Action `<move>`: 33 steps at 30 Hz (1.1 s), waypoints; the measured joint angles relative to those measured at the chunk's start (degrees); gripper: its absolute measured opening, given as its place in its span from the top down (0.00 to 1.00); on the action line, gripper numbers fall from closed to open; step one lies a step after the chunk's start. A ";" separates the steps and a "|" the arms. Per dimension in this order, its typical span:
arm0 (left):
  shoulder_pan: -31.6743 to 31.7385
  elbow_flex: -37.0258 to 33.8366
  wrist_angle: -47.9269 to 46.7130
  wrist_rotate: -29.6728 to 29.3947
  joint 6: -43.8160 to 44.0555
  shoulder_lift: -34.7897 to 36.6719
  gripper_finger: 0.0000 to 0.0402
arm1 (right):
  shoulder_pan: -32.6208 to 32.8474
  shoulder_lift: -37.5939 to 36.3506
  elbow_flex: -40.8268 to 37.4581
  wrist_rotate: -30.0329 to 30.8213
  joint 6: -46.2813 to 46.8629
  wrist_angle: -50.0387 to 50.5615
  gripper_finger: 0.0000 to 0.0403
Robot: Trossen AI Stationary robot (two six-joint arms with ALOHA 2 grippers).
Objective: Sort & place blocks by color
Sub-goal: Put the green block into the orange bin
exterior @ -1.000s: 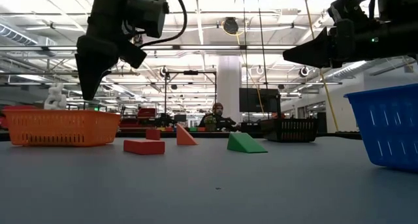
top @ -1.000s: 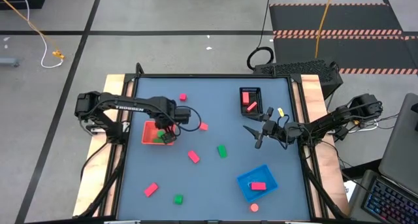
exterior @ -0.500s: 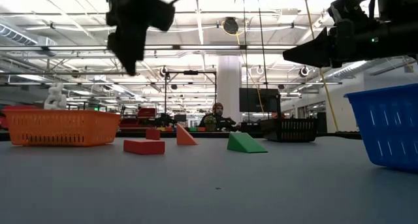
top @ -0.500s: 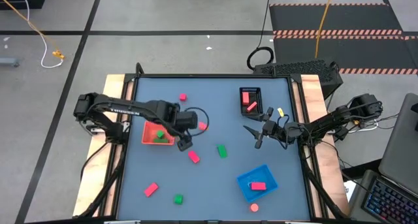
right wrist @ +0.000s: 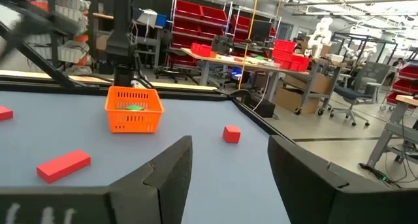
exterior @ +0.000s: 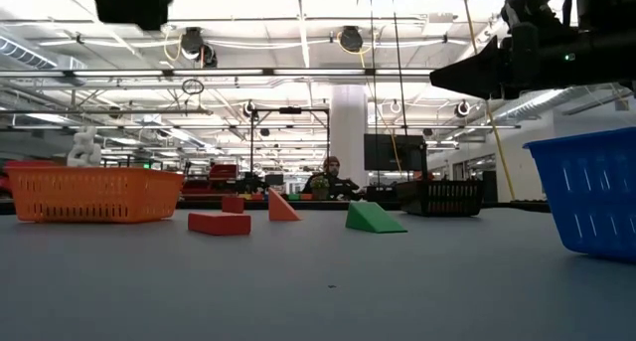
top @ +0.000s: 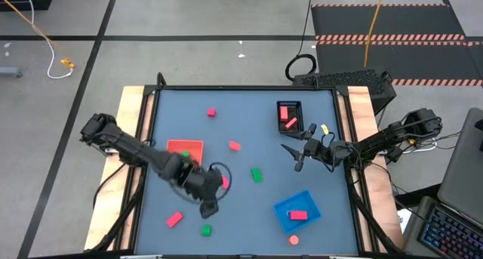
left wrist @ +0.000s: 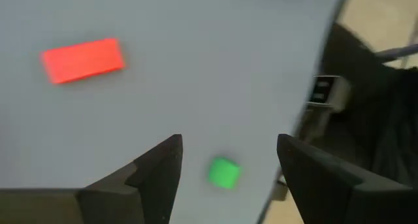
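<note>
My left gripper point(top: 206, 210) is open and hangs over the table's near part. In the left wrist view point(left wrist: 228, 145) a green cube point(left wrist: 225, 172) lies on the table below, between the fingers, untouched; a pink bar point(left wrist: 83, 59) lies farther off. From above, the green cube point(top: 205, 229) and pink bar point(top: 174, 219) sit near the near edge. Other blocks lie loose: green point(top: 256, 174), pink point(top: 235, 146), red point(top: 211, 112), and a pink one point(top: 224, 182) beside the left arm. My right gripper point(top: 295, 158) waits open at mid-right, holding nothing.
The orange tray point(top: 185, 144) holds a green block. The black tray point(top: 288, 106) holds red blocks, and the blue tray point(top: 302, 201) holds one red block. A red piece point(top: 293, 240) lies at the near edge. In the low view the left arm point(exterior: 132, 1) is high up.
My left arm has swung away from the orange tray, toward the table's near edge and somewhat to the right. It has risen in the low view until only its underside shows. The right arm and the blocks have kept still.
</note>
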State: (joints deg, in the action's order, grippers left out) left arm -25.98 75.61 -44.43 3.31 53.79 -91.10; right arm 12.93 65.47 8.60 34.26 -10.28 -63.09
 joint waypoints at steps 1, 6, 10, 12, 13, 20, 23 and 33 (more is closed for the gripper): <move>-1.25 0.00 1.57 -0.79 0.23 -0.42 0.39 | 0.00 0.00 0.00 0.00 -0.10 -0.13 0.51; -6.29 0.00 5.47 -2.46 3.30 -4.70 0.43 | 0.00 -0.21 0.00 0.03 -2.28 -2.81 0.51; -7.96 -0.04 7.35 0.49 9.86 -9.59 0.46 | 0.00 -1.31 0.00 0.11 -2.84 -4.37 0.51; -8.44 -0.04 7.79 3.07 14.43 -11.37 0.47 | 0.00 -2.01 0.00 0.10 -2.59 -4.56 0.51; -8.59 -0.04 8.06 4.54 17.15 -12.27 0.48 | 0.00 -2.38 0.00 0.11 -2.56 -4.42 0.51; -8.72 -0.04 8.15 10.44 40.65 -15.68 0.52 | 0.32 -3.83 0.00 0.07 -2.90 -4.44 0.51; -8.27 -0.04 8.03 10.76 46.94 -16.58 0.52 | 0.31 -4.39 0.00 0.07 -4.62 -4.42 0.51; -7.57 -0.04 0.94 12.31 55.58 -17.52 0.53 | 0.31 -7.57 -0.01 0.15 -9.71 -4.44 0.51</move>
State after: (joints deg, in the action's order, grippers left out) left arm -33.55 75.57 -43.49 15.62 109.37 -108.62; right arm 13.23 57.90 8.59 34.41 -20.00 -67.53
